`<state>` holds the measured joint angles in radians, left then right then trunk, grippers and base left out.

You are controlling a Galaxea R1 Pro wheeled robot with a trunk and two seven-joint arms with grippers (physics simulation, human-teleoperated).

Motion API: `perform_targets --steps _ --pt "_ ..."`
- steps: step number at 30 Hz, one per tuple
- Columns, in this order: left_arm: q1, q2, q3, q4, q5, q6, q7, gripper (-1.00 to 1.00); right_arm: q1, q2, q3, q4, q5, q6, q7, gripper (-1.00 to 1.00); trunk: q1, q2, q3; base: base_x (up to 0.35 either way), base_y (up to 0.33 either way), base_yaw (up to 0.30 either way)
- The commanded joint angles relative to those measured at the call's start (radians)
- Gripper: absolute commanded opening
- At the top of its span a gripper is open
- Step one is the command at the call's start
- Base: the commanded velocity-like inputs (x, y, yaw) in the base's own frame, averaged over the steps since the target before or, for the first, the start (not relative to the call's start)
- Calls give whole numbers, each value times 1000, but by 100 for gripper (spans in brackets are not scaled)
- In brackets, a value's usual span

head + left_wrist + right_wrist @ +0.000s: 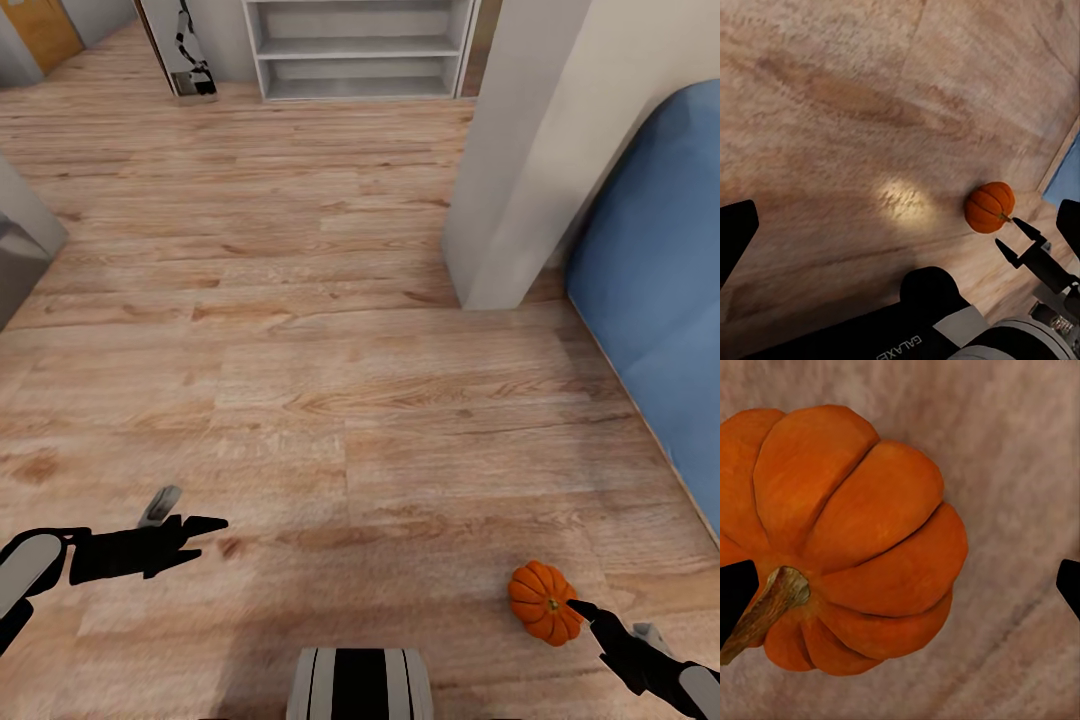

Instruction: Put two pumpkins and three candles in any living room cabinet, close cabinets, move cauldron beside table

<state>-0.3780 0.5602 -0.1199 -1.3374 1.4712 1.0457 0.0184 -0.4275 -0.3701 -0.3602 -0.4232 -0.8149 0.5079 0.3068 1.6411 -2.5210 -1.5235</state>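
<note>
right gripper [585,612] jaws apart, tips at pumpkin [543,601] 5 o'clock side on floor [330,400]; off-centre close risks rolling it away; left gripper [205,532] spread, idle

Soft, even light on the wooden floor [330,400], one glare patch, faint shadows, slightly blurred renders

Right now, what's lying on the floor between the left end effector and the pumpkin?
Nothing: in the head view, only bare wood floor separates the left end effector from the pumpkin.
</note>
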Motion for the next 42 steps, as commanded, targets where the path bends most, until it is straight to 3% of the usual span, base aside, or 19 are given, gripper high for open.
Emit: perform_targets --steps 1,18,29,42 --pt "0 1 -1 0 3 1 2 100 0 0 -6 0 -1 8 2 100 0 0 -1 0 0 0" --pt "1 0 -1 -8 3 1 2 100 0 0 -6 0 -1 8 2 100 0 0 -1 -63 0 0" --pt "3 0 -1 -16 3 1 2 100 0 0 -6 0 -1 8 2 100 4 -2 -35 0 0 0" --pt "25 -1 -1 -18 3 1 2 100 0 0 -6 0 -2 8 2 100 4 -2 -35 22 43 0"
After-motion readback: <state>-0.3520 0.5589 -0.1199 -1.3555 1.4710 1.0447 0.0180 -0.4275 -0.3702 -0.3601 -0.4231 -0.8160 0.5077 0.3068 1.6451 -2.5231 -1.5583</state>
